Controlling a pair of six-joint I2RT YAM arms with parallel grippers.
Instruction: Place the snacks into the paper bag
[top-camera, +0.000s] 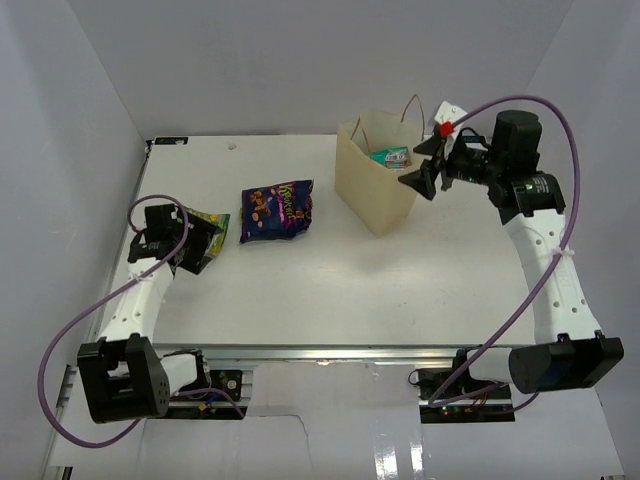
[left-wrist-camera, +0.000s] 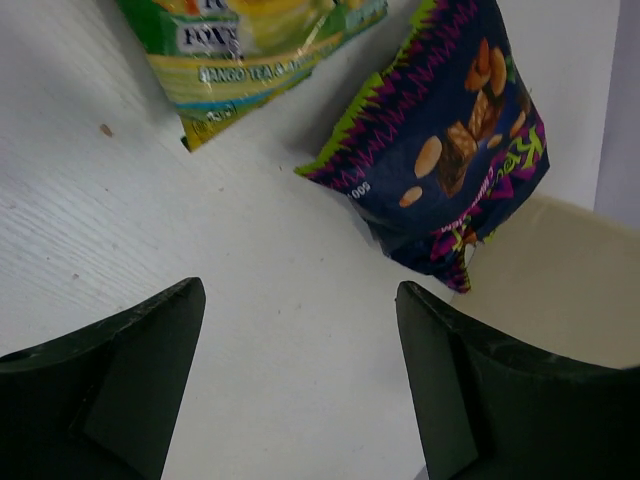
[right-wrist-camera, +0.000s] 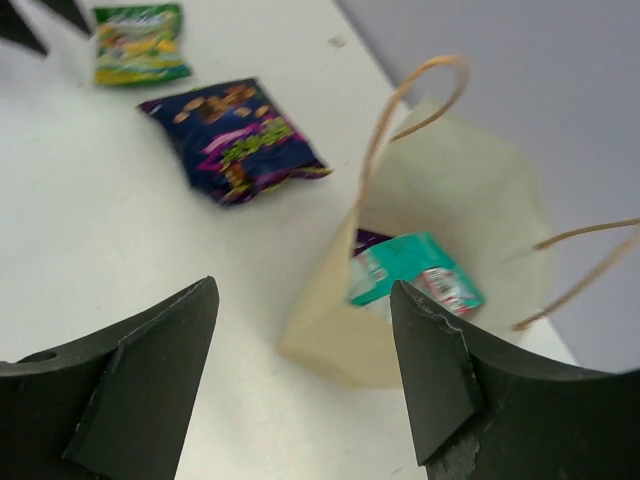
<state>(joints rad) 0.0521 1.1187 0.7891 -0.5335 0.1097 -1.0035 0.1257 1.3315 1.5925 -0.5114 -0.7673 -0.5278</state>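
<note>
The stiff tan paper bag (top-camera: 375, 195) with thin twine loop handles is standing upright in the upper right of the top view on the matte white bench (top-camera: 330, 290). A glossy teal packet (top-camera: 392, 156) is sitting in its open mouth, and the right tool (top-camera: 421, 165) is hovering just beside the rim, black fingers spread wide and gripping nothing. Left of the bag a crinkly purple foil packet (top-camera: 277, 211) is lying flat, and farther left the green-yellow packet (top-camera: 215, 225) is lying just beside the left tool (left-wrist-camera: 298, 320), whose wedge-shaped fingers are gaping wide and empty.
</note>
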